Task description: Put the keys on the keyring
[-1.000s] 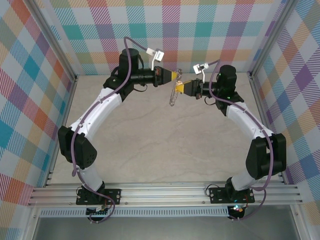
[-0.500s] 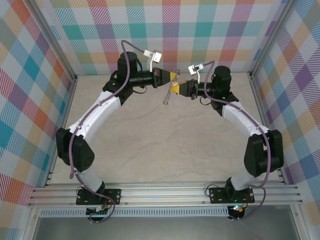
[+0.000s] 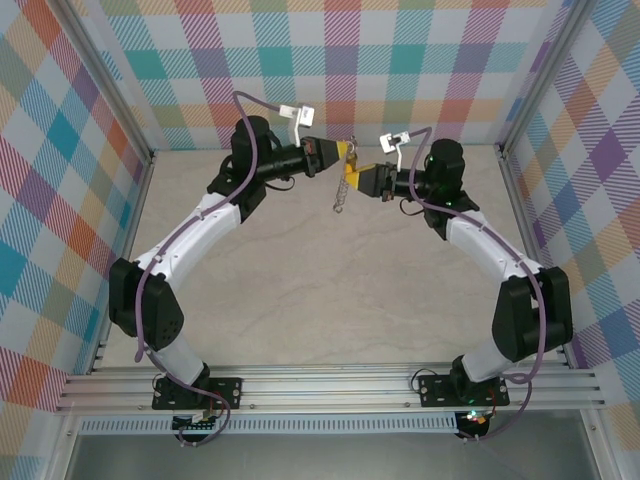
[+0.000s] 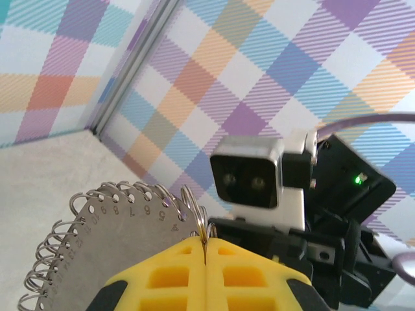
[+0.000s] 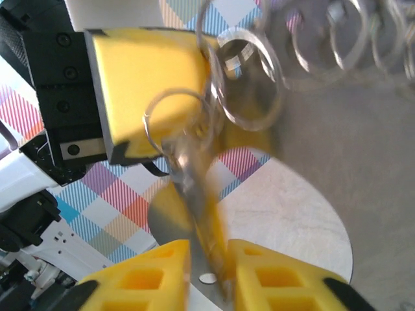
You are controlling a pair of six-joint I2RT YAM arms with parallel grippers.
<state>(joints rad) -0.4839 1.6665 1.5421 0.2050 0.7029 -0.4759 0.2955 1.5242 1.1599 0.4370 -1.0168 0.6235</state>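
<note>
blurred key (image 5: 204,220) between right gripper (image 5: 211,262) jaws, keyring (image 4: 123,240) partly off-frame

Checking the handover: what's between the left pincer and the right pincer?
The top view shows the keyring hanging between the left pincer and the right pincer; the left wrist view shows the left one pinching it.

Top: fixed above and behind the bases, looking down and forward across the table (image 3: 330,290) to the back wall, far enough to take in both arms whole; left wrist: set just behind the left fingers (image 4: 168,275), facing along them, very near, straight at the right camera (image 4: 249,178); right wrist: set likewise behind the right fingers (image 5: 139,278), facing back at the left fingers (image 5: 142,84); shared by all three: the keyring (image 3: 342,190) between the two.
</note>
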